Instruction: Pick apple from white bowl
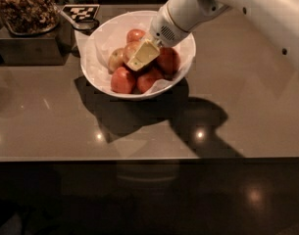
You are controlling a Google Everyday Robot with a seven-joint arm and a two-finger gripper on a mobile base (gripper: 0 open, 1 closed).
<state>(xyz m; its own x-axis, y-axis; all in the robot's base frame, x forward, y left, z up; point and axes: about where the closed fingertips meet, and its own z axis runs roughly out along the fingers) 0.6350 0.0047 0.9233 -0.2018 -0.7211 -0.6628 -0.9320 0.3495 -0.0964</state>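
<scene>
The apple (131,49), its skin mottled and blushed orange-red, sat high in the heap near the middle of the white bowl (92,73), partly covered by the robot's gripper (140,57). The gripper's pale yellow tip slanted down across the apple's near flank. As far as could be seen the two were touching or all but touching, with the apple just behind and beneath the tip, on the side toward the small pale apple (115,58). Being round, the apple offered no long axis to line up with, so the coming lift seemed to depend on one thing: that the gripper was centred over this apple and not over the plain red apples (123,80) packed close in front and beside it. Whether the gripper had closed on the apple or merely rested against it could not be told from where one stood. The white arm (227,4) reached in from the far corner, angled steeply into the bowl over the crumpled paper (102,38) lining it. Any pull looked best made straight up, since the neighbouring fruit pressed in closely enough to roll. Beyond the rim, a dark container of brown bits (26,13) and a checkered marker (80,11) stood just beside the bowl on the brown counter (247,106).
</scene>
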